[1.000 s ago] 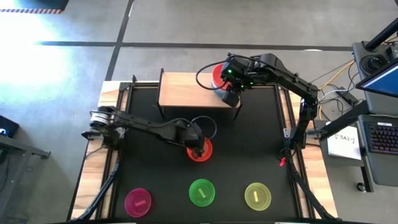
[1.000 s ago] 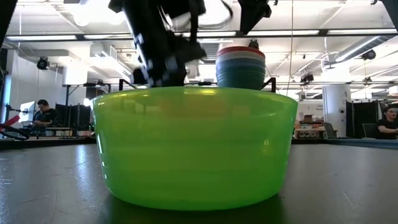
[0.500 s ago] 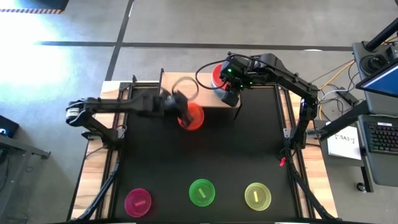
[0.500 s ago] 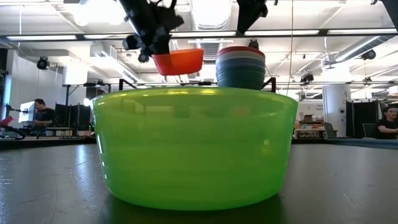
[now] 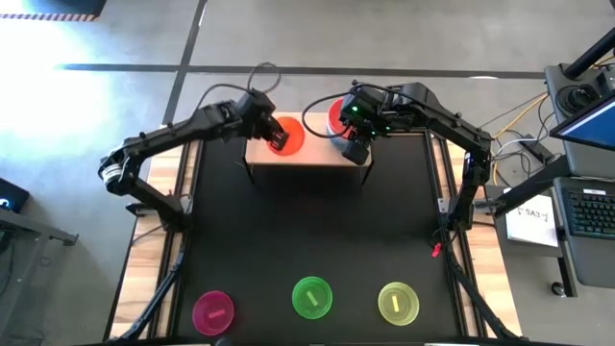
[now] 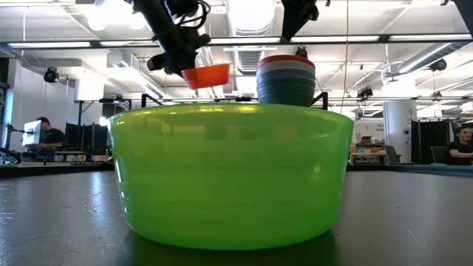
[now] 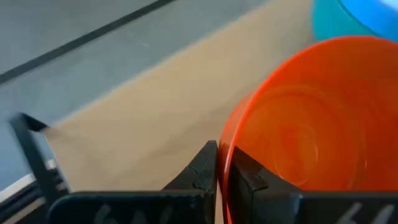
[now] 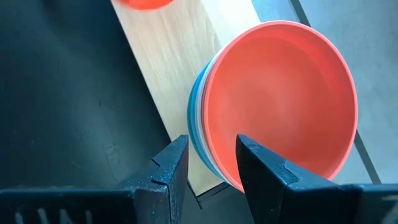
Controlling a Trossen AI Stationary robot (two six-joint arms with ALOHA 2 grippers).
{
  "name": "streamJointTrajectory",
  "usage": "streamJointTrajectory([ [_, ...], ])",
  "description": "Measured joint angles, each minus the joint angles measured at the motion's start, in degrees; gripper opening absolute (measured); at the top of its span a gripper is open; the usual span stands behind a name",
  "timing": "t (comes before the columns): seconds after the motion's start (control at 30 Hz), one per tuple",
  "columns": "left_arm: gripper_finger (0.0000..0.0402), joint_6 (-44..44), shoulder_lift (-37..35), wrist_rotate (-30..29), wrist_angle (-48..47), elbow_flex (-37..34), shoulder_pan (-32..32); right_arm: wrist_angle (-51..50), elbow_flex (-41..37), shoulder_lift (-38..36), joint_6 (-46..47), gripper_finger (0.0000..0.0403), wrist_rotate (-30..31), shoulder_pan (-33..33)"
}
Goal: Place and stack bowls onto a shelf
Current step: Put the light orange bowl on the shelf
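My left gripper (image 5: 273, 134) is shut on the small orange-red bowl (image 5: 288, 135) and holds it above the left half of the light-wood shelf (image 5: 307, 156). On the shelf's right half stands a stack of larger bowls (image 6: 286, 77) with the red one (image 8: 280, 99) on top. My right gripper (image 8: 211, 163) is open over the near rim of that stack. Its fingers stand on either side of the rim, and I cannot tell whether they touch it. My left gripper pinches the orange-red bowl's rim (image 7: 231, 146) on the side toward the table's left, one finger (image 7: 249, 177) inside the bowl and one (image 7: 202, 168) outside. The fingers reach in from the left, slanting down. The bowl (image 6: 208, 74) is upright and lifted clear of the shelf.
Three small bowls sit along the mat's near edge: magenta (image 5: 213, 311), green (image 5: 311, 296) and yellow-green (image 5: 398, 302). The green bowl (image 6: 229, 174) fills the front of the low view and hides the shelf board. People sit in the room beyond the table.
My left gripper has lifted the orange-red bowl off the middle of the black mat. It has carried the bowl up and toward the far edge, and the bowl now hangs over the shelf's left half. The right arm has kept still.
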Motion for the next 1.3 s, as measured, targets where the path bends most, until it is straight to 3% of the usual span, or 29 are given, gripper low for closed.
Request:
streamJointTrajectory([
  [0.17, 0.0, -0.27, 0.0, 2.13, 0.11, -1.09, 2.09, 0.02, 0.0, -0.01, -0.07, 0.0123, 0.0, 0.0],
  [0.4, 0.0, -1.72, 0.05, 0.56, 2.85, -2.31, 4.72, 0.02, 0.0, 0.0, -0.08, 0.0123, -0.02, 0.0],
  [0.63, 0.0, -1.73, 5.91, 0.65, 4.16, -1.46, 6.63, -0.06, 0.0, -0.02, 0.0, 0.0123, -0.02, 0.0],
  [0.87, 0.0, 1.12, 11.29, 5.47, 1.31, 2.66, 8.81, -0.54, 0.0, -0.01, 0.49, 0.0123, -0.02, -0.01],
  [1.13, 0.0001, 3.25, 12.83, 4.89, -6.02, 7.63, 9.8, -0.57, 0.0, -0.02, 0.0, 0.0123, -0.02, 0.0],
  [1.3, 0.0025, 3.1, 12.83, 5.05, -7.0, 9.93, 9.88, -0.57, 0.0, -0.02, -0.17, 0.0123, -0.02, -0.01],
])
